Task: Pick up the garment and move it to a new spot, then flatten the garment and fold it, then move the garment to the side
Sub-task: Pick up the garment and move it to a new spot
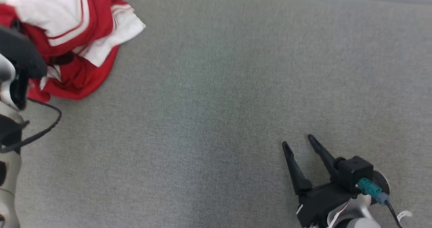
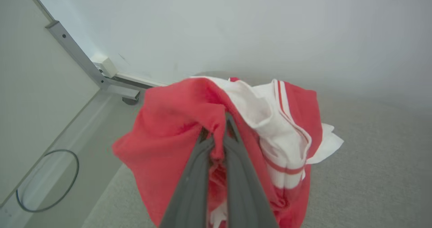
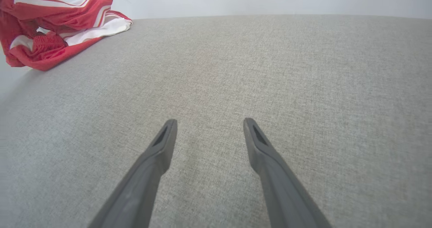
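Left gripper (image 2: pixel 220 128) clenched on a red fold of the garment (image 2: pixel 162 133), frame centre; right gripper (image 1: pixel 297 140) spread, lower right. Recommend a slow lift, confirming the pinch holds.

Cloth on cloth
Soft, crumpled red-and-white cloth garment (image 1: pixel 81 35) on the matt, coarse-woven grey fabric bench (image 1: pixel 216 103); right gripper (image 3: pixel 210 121) of matt dark plastic.

It looks like a bare lab or test room, not a home. A wide grey fabric-covered surface (image 1: pixel 216 86) meets a plain white wall (image 2: pixel 236 25). Beside it stand 1 aluminium frame post (image 2: pixel 72 48) on a levelling foot (image 2: pixel 130 101) and 1 loose cable loop (image 2: pixel 50 150).
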